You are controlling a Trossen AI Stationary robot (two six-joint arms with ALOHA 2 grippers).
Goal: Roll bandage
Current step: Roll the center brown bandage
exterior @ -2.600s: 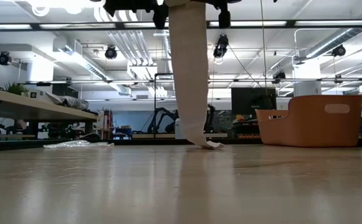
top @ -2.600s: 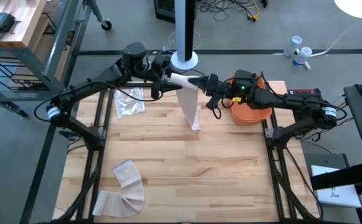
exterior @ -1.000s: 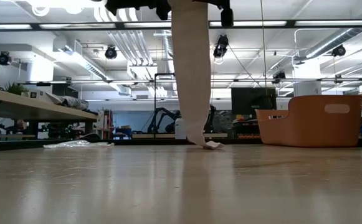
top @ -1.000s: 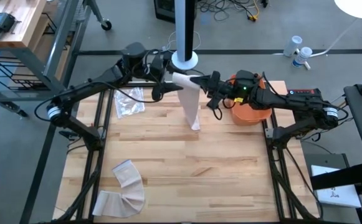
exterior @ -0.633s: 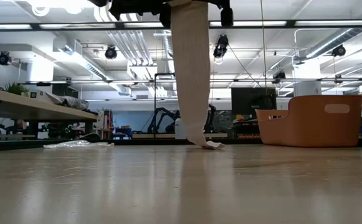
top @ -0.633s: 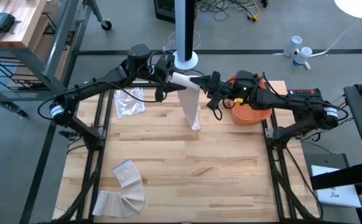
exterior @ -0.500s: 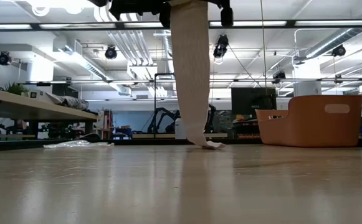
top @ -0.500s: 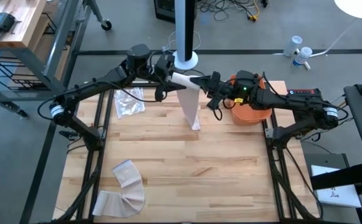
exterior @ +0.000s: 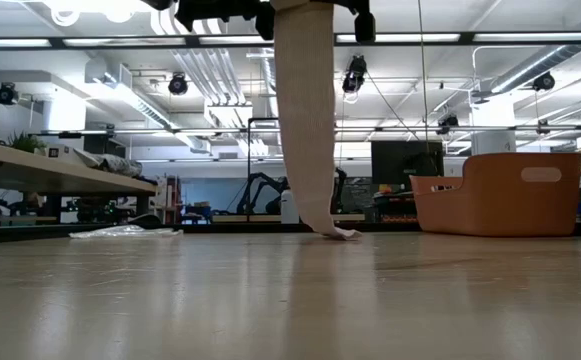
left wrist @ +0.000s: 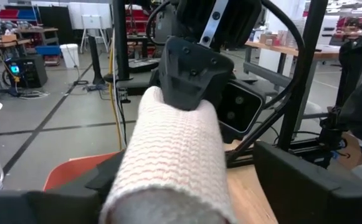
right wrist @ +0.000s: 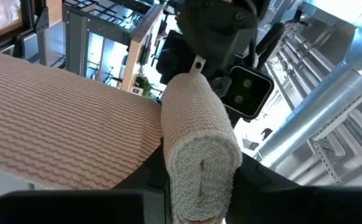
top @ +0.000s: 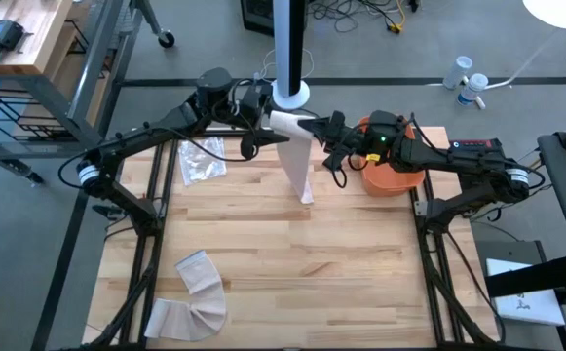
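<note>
Slack is our worry: we grip the bandage roll [right wrist: 200, 149] with the right hand [top: 323, 133], while the left hand [top: 254, 125] stands open, so the hanging strip [exterior: 306, 120] may unwind.

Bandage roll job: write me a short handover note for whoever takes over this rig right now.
Right gripper: shut on the bandage roll, held up in the air above the table's far edge.
Left gripper: at the roll's other end, fingers standing apart around it; contact unclear.
Bandage tail: hangs straight down from the roll, its end resting on the table.
Done: a roll of several turns is wound.
Left: wind up the hanging tail. Orange bin sits by the right arm; loose bandage strips lie at the near left.
</note>
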